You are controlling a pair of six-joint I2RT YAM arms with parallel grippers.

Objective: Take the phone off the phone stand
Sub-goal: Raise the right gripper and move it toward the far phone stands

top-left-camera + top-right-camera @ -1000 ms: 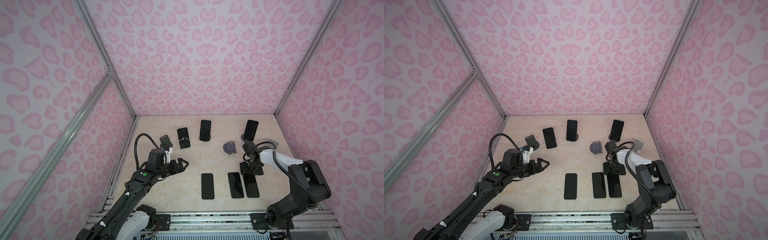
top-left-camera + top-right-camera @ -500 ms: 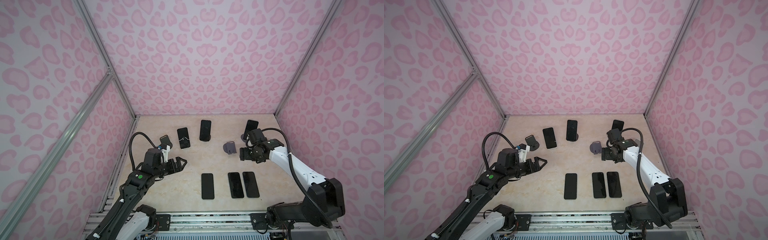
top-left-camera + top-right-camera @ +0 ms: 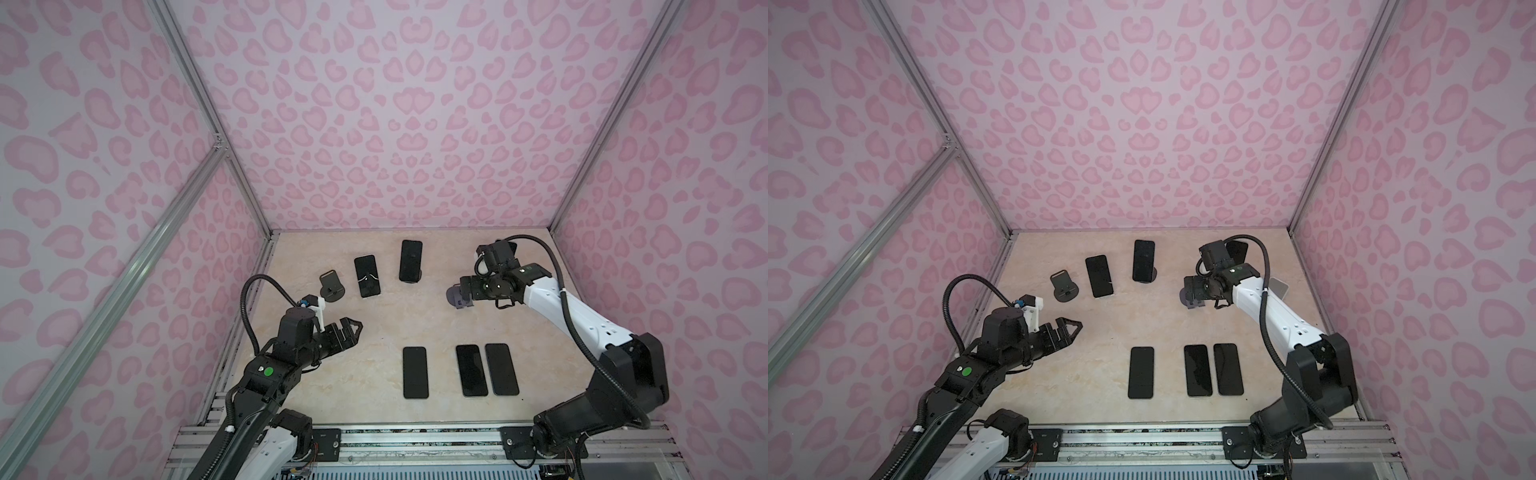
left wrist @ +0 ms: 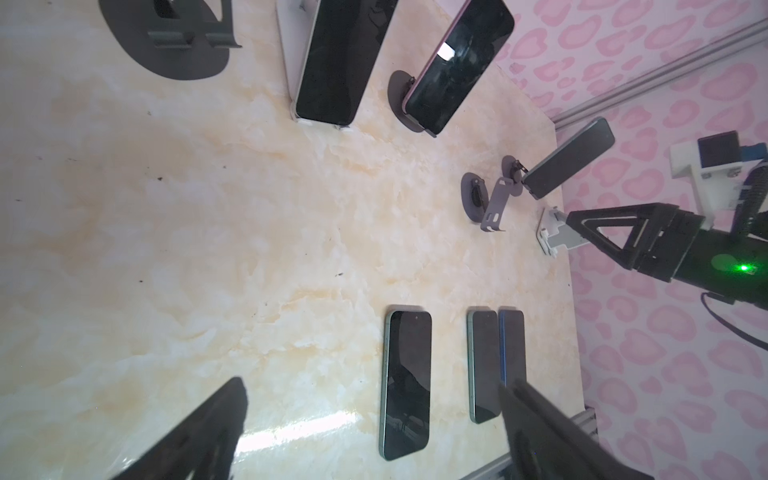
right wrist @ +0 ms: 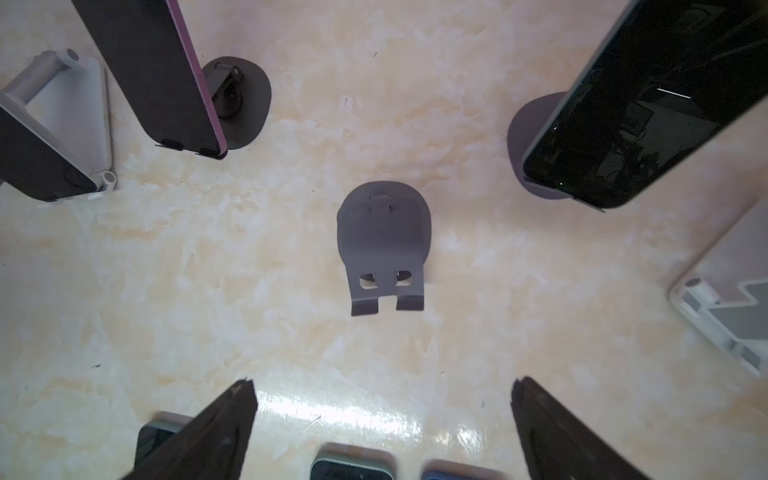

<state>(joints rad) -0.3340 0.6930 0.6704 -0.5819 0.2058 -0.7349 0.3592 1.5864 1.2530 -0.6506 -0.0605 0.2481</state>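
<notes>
The right gripper [image 5: 382,384] hung empty above the empty stand [image 5: 384,232], jaws wide apart. The left gripper [image 3: 350,327] was also spread and idle. The nearest phone [image 5: 648,104] leaned on its stand [image 5: 519,133] just beside. A finger could clip the empty stand, or a lift could drag the phone's stand and topple both.

2 top views look down; 2 wrist views face the table [image 4: 166,249] closely.

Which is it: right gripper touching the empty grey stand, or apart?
Apart. The right wrist view shows bare table between the empty grey stand and both fingers of the open right gripper.
</notes>
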